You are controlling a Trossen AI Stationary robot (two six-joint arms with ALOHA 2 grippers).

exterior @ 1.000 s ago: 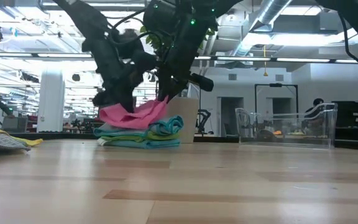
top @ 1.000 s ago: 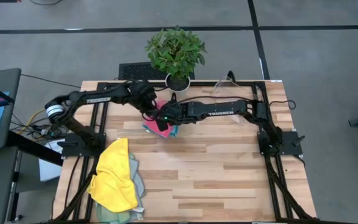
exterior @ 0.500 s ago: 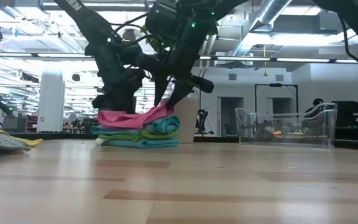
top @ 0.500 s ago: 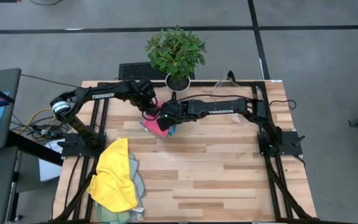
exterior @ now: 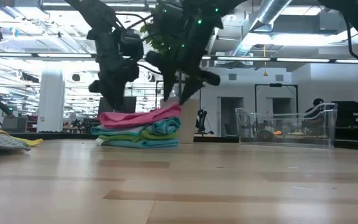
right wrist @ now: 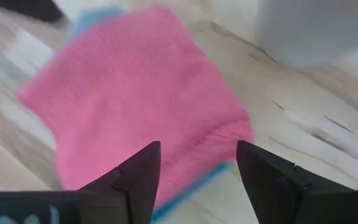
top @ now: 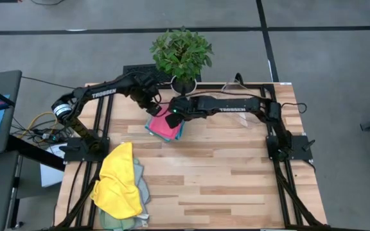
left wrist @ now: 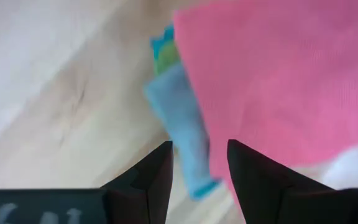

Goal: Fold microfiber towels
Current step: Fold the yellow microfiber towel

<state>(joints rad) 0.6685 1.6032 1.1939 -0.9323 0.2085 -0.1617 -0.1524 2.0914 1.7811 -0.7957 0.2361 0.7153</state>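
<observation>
A: From above, the pink towel [top: 165,128] lies folded on top of the stack near the back of the bench [top: 236,186], just in front of the potted plant [top: 181,54]. The left gripper [top: 151,106] sits over the stack's back edge, the right gripper [top: 174,115] just beside it. Neither seems to be holding cloth.

B: And the unfolded pile [top: 119,186], yellow on top, is well apart at the front left corner. What worries you?

A: Both arms crowd the same spot. If they lift off on crossing paths, they could knock each other.

B: Level with the bench, the stack [exterior: 138,129] looks tidy, pink over green over teal and blue. Both sets of jaws hang just above it, clear of the pink layer as far as I can tell.

A: The pink top rises a little at its right end. A fingertip dragging there could pull the fold open.

B: On the left wrist camera, the jaws are narrowly parted with nothing between them; a blue edge [left wrist: 182,134] pokes out beyond the pink.

A: So the layers are not flush. A nudge could slide the top cloth further off.

B: On the right wrist camera, the jaws stand wide and empty above the pink towel.

A: The clear bin [exterior: 288,126] is well to the side, so no risk there.
</observation>
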